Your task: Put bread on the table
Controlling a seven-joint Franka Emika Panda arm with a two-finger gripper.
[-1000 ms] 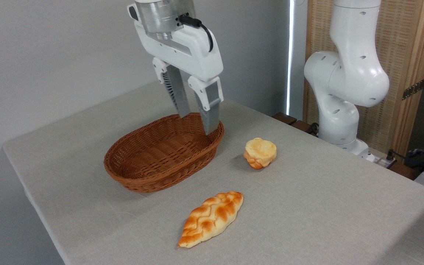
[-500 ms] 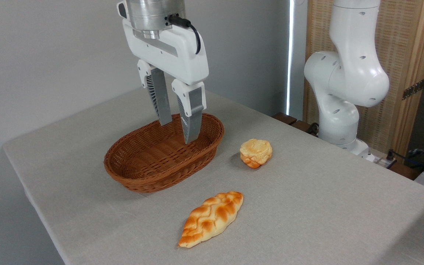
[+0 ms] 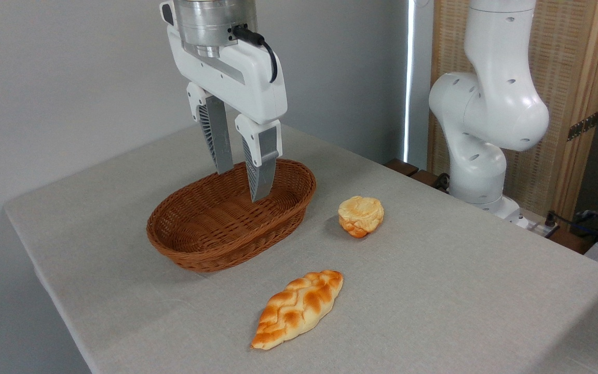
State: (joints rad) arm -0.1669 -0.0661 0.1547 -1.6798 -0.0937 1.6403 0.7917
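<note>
My gripper (image 3: 241, 183) hangs over wicker basket (image 3: 229, 218), fingers apart, nothing between them; tips seem above basket floor, hard to judge. Bread (image 3: 361, 215) sits on table (image 3: 434, 291), right of basket, apart from it. Braided loaf (image 3: 299, 308) lies nearer front edge.

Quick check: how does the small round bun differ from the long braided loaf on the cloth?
The small round golden bun is compact with a knotted top; the long braided loaf is leaf-shaped with pointed ends. The bun lies right of the brown wicker basket; the loaf lies nearer the camera. Both rest on the grey-beige table, untouched.
</note>
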